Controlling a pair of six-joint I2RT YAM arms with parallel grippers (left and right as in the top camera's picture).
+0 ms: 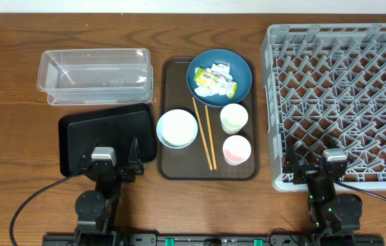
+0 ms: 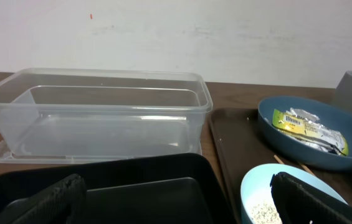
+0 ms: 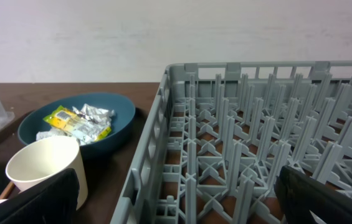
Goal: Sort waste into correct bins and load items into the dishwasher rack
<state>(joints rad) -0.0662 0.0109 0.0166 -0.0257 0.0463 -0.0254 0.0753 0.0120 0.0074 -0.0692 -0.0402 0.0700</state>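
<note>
The dark blue bowl [image 1: 219,77] holds the crumpled wrapper [image 1: 213,82] at the back of the brown tray [image 1: 179,167]; both also show in the left wrist view [image 2: 313,140] and the right wrist view [image 3: 79,122]. The small light-blue bowl [image 1: 177,128] holds rice grains [image 2: 263,211]. Two white cups [image 1: 233,117] [image 1: 237,149] and chopsticks [image 1: 204,133] lie on the tray. The clear tub [image 1: 95,76] and black tray [image 1: 104,140] sit left. The grey rack [image 1: 343,102] is right. My left gripper [image 1: 115,162] is open over the black tray. My right gripper [image 1: 318,166] is open at the rack's front edge.
The brown serving tray sits between the bins and the rack. Cables run from both grippers, curving outward to the sides. A white wall lies behind the table.
</note>
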